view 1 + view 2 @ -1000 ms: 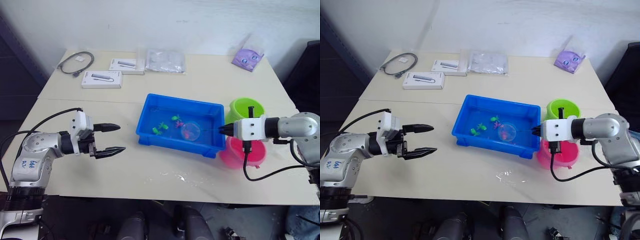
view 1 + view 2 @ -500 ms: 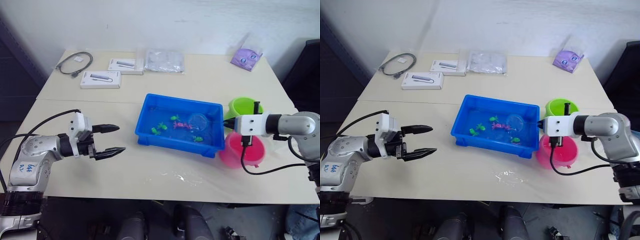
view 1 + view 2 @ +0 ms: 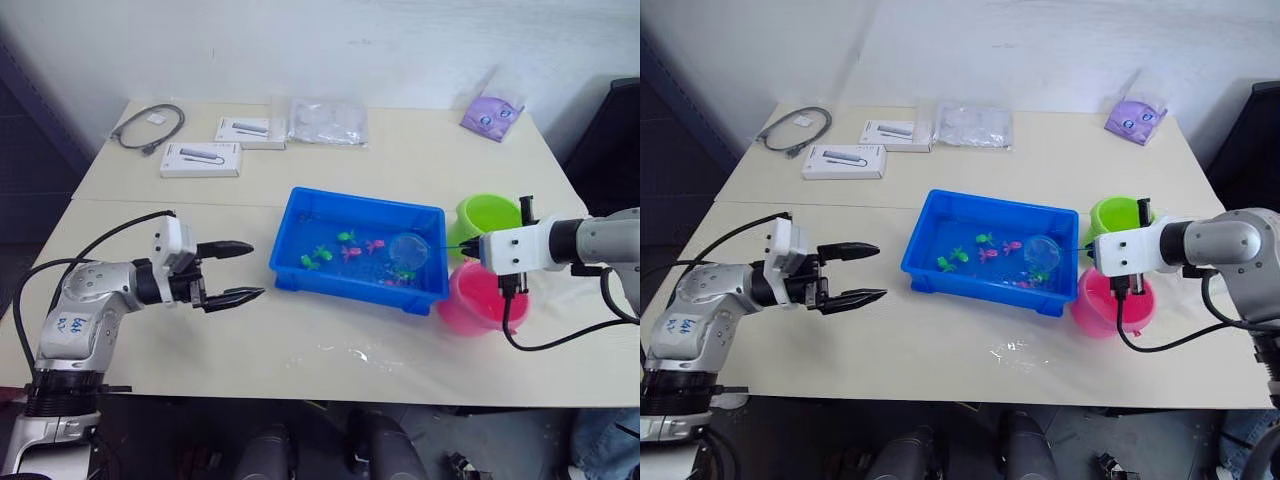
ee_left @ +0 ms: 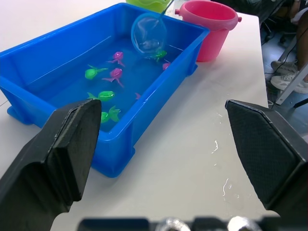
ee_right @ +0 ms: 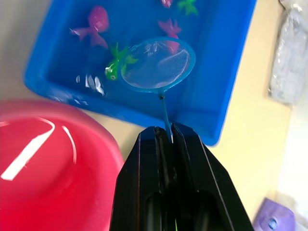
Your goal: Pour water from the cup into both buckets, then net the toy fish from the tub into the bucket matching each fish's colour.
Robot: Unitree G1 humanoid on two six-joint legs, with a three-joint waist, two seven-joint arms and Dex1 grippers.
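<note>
We find the net [image 5: 157, 65] held over the right end of the blue tub [image 3: 300, 275], its handle clamped in the right gripper [image 5: 166, 137]. Green and pink toy fish [image 4: 107, 95] lie in the tub; the pink bucket [image 3: 475, 298] and green bucket [image 3: 488, 215] stand just beside it. The left gripper [image 3: 235, 271] hovers near the tub's left end, jaws wide and holding nothing.

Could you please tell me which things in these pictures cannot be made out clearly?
- Green bucket: in the left wrist view only a sliver of its rim shows, cut off by the top edge.
- Pink bucket: cut off by the right wrist view's edge; its inside shows only glare, so any water or fish cannot be told.
- Net: whether it holds a fish cannot be told; the mesh is see-through over the tub.
- Right pincer hides the net's handle end.
</note>
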